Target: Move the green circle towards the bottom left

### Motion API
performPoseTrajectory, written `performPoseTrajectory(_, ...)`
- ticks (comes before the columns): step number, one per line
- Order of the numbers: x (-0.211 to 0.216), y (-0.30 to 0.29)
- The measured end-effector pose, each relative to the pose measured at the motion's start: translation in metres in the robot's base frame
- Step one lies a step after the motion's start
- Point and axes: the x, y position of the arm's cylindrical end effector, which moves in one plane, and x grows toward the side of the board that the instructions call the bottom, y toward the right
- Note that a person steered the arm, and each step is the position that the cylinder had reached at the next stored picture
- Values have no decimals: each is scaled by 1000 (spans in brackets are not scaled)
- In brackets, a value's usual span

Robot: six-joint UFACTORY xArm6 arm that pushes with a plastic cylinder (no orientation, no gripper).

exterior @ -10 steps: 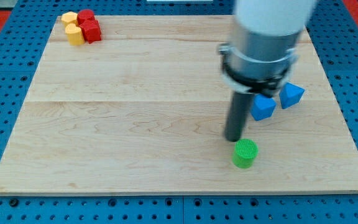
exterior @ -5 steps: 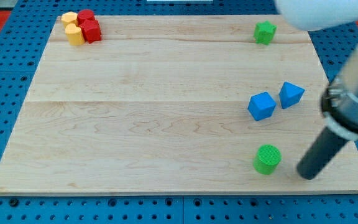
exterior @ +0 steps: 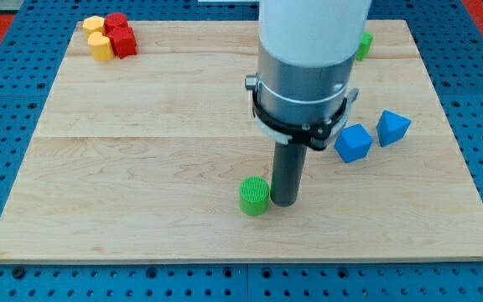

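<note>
Blocks sit at the top left of the wooden board point(exterior: 141, 126): two yellow blocks point(exterior: 97, 37) touching two red blocks point(exterior: 120, 35). Lower down, near the bottom edge and about in the middle, we see the green circle point(exterior: 255, 195). Our tip point(exterior: 283, 203) stands right against its right side. We have no jaws, only a rod, and it holds nothing. Farther right are a blue cube point(exterior: 353, 143) and a blue wedge-like block point(exterior: 392, 127), just beside each other. A green block point(exterior: 364, 44) peeks out up top.

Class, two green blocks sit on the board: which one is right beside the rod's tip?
The green circle, touching my tip on its left; the other green block sits at the top.
</note>
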Motion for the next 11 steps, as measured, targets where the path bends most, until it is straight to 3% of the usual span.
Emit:
performPoseTrajectory(1,14,-48)
performPoseTrajectory(2,-22,-95)
performPoseTrajectory(4,-52,-106)
performPoseTrajectory(5,-76,-154)
performPoseTrajectory(6,-68,-213)
performPoseTrajectory(8,-45,-207)
performPoseTrajectory(9,-35,-252)
performPoseTrajectory(10,-35,-259)
performPoseTrajectory(11,-35,-167)
